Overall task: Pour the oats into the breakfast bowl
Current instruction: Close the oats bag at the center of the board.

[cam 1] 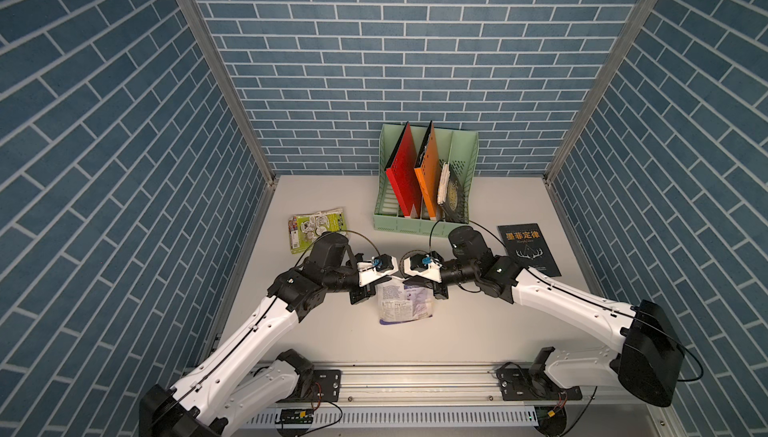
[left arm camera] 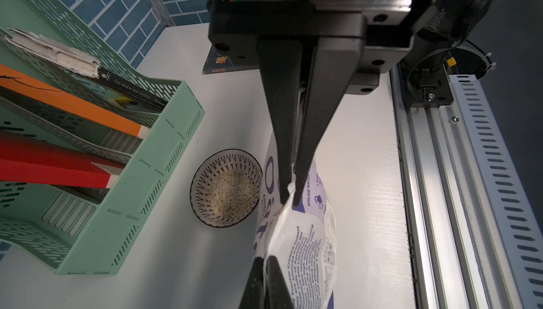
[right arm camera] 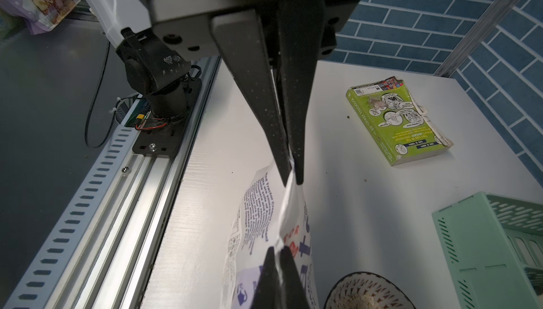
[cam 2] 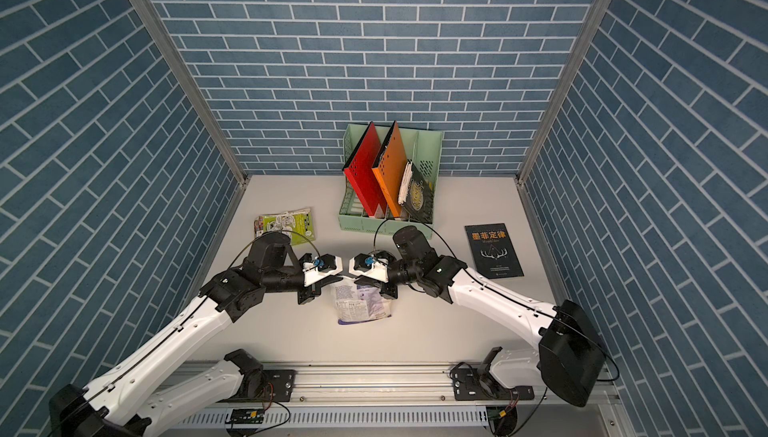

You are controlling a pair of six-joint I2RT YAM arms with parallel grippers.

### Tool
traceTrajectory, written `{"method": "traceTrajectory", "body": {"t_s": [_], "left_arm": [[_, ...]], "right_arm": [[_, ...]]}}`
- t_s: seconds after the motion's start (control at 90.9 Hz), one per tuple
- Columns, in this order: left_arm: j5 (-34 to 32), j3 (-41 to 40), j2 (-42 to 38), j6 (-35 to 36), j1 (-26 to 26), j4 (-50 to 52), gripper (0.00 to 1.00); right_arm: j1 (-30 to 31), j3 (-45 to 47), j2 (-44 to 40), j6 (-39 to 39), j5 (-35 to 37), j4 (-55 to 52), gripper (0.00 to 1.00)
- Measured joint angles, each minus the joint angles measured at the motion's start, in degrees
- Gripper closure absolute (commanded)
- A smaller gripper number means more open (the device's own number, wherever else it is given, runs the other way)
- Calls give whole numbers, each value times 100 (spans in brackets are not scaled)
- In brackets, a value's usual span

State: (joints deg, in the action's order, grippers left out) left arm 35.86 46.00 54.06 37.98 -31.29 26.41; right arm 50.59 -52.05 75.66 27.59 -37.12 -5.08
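The white oats pouch (cam 1: 405, 304) (cam 2: 363, 304) with dark blue print is held between both arms at mid-table. My left gripper (left arm camera: 266, 259) (cam 1: 395, 277) is shut on one edge of the pouch (left arm camera: 302, 248). My right gripper (right arm camera: 277, 250) (left arm camera: 289, 201) is shut on the same edge of the pouch (right arm camera: 255, 219). The breakfast bowl (left arm camera: 205, 172) (right arm camera: 346, 287), white with dark radial marks, stands on the table beside the pouch, towards the file rack. Pale oats (left arm camera: 232, 193) lie in its bottom. In both top views the grippers mostly hide the bowl.
A mint-green file rack (cam 1: 424, 223) (left arm camera: 164, 175) with red and orange folders stands behind the bowl. A dark book (cam 1: 528, 250) lies at the right, a green cartoon-printed book (cam 1: 318, 227) (right arm camera: 396, 122) at the left. The metal base rail (cam 1: 415, 376) runs along the front.
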Motion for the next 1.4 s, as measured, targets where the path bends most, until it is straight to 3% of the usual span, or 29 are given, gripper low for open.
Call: {"method": "traceTrajectory", "body": {"t_s": [0.165,0.297,0.495,0.583,0.638,0.748,0.814,0.902,1.188,1.397], "left_arm": [[-20,0,-11,0,0,0,100],[50,-2,-37,0,-15,-9,100],[90,-20,-39,0,-17,-17,100],[87,-28,-39,0,-17,-24,100],[87,-35,-39,0,-20,-39,90],[160,-55,-44,-48,-20,-155,72],[208,-57,-44,-98,-24,-286,56],[284,-66,-20,-155,-24,-463,51],[409,-70,293,-317,-142,-883,55],[411,-70,584,-385,-306,-929,86]], "right_arm": [[44,-9,-52,26,236,-59,81],[-52,-9,-264,138,496,-273,74],[-378,-11,-562,260,592,-667,75],[-474,-13,-560,330,623,-872,89],[-501,-15,-560,431,634,-986,100],[-518,-42,-560,435,610,-1117,100],[-522,-70,-560,435,588,-1172,100],[-522,-72,-560,433,535,-1204,100],[-522,-72,-560,417,378,-1209,100],[-522,-70,-560,376,345,-1207,100]]}}
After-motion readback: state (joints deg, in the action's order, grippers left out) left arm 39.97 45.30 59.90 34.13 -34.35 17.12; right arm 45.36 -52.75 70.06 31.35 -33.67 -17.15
